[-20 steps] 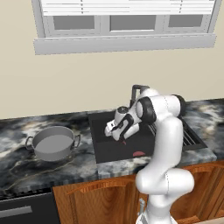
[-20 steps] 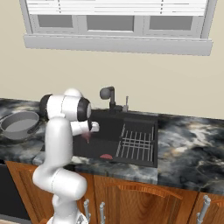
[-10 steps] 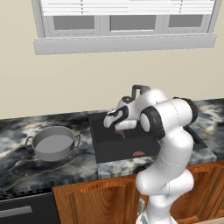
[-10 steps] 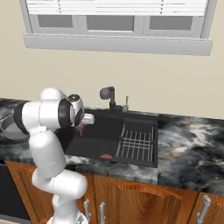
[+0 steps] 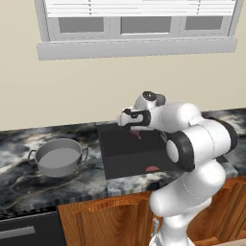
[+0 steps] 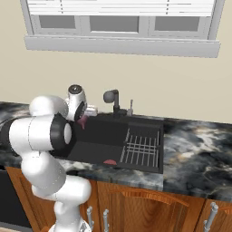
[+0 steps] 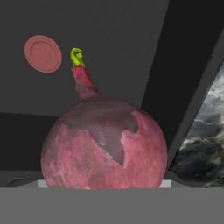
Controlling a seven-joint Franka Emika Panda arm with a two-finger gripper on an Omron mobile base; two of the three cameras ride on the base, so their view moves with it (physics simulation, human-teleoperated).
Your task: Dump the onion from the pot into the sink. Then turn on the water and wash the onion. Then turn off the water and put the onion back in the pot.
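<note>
Matt black sink [image 6: 136,131], grey metal pot [image 5: 58,157], glossy marble counter [image 5: 29,187].

A white arm [image 6: 45,136] is seen at the left, bent over the near left part of the black sink [image 6: 118,131], with a small purplish-red onion [image 6: 82,120] held up at its hand above the basin's left side. A dark wire rack [image 6: 141,149] lies in the right half of the basin, and a flat pink-red disc [image 6: 110,161] rests on the floor just left of it. A black tap [image 6: 113,100] with a round head stands at the back rim, below a window [image 6: 120,22].
</note>
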